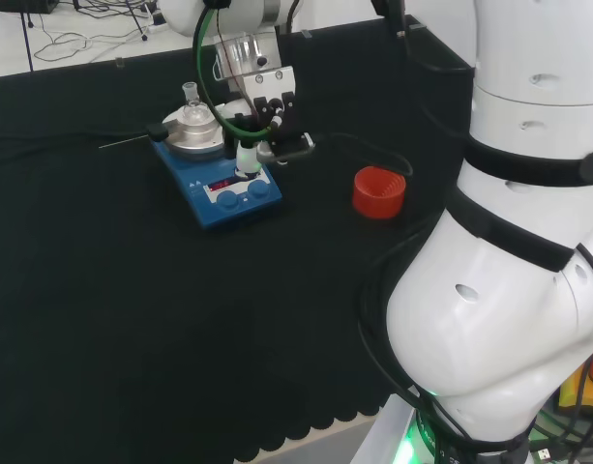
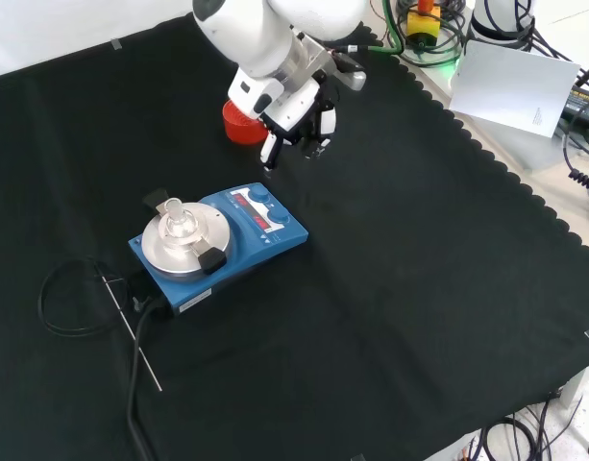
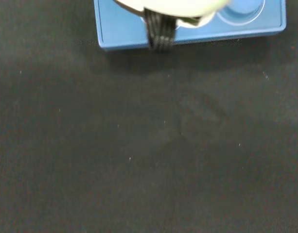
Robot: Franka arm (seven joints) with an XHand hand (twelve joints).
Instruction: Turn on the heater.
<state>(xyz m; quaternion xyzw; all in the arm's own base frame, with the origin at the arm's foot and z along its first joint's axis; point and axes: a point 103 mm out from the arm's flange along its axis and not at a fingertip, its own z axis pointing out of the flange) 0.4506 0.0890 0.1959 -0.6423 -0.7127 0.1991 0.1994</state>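
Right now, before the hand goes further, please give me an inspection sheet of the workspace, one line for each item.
Surface: black cloth covers the bench, scalloped edge.
Job's things: blue heater with a round metal plate carrying a small clear flask; red display, two knobs at its front.
Clutter: red ribbed ring beside the heater; thin rod on the cloth.
Hand: hand above the heater's knob end, both fingers pointing down, nearly closed, holding nothing.
Cables: black cable coiled at the heater's back.
Surroundings: wires and paper beyond the cloth.
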